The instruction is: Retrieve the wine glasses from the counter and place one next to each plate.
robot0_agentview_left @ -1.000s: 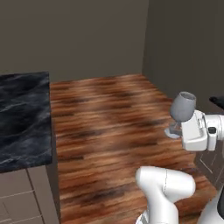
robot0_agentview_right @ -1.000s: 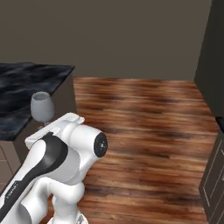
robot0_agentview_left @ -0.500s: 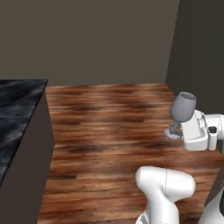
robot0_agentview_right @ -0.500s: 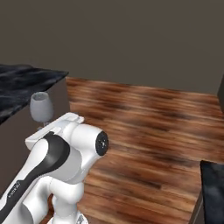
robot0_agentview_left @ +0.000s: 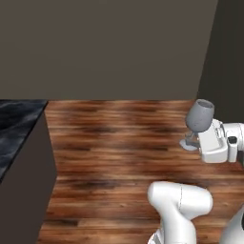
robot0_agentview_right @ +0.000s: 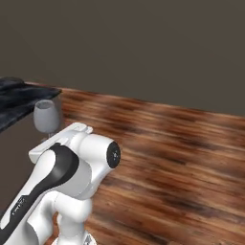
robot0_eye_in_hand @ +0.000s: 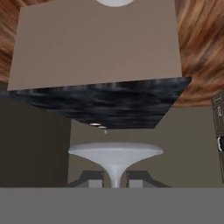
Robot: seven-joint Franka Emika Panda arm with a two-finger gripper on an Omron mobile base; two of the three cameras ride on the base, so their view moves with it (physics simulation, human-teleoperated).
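Observation:
One clear greyish wine glass [robot0_agentview_left: 200,116] is carried upright above the wooden floor, held by its thin stem. My gripper [robot0_agentview_left: 193,137] is shut on that stem, just above the round foot. From the right base view the same wine glass [robot0_agentview_right: 46,116] rises beside the arm's upper link. In the hand view the glass foot [robot0_eye_in_hand: 116,151] spreads wide over my gripper [robot0_eye_in_hand: 115,180], with a dark fingertip [robot0_eye_in_hand: 92,179] on each side of the stem. Small white round things, likely the plates, show at the far end of the marble worktop; I cannot make out the other glass.
A black marble worktop [robot0_agentview_left: 14,126] on a taupe cabinet side [robot0_agentview_left: 28,190] stands at the left; I cannot tell which worktop it is. The same marble [robot0_agentview_right: 19,95] [robot0_eye_in_hand: 109,103] appears elsewhere. Wooden floor [robot0_agentview_left: 119,138] runs to a dark wall [robot0_agentview_left: 105,47].
The whole picture has shifted: the base has turned, so the marble worktop slides toward the left edge and more wall fills the views. The glass stays in the gripper, unchanged relative to the arm.

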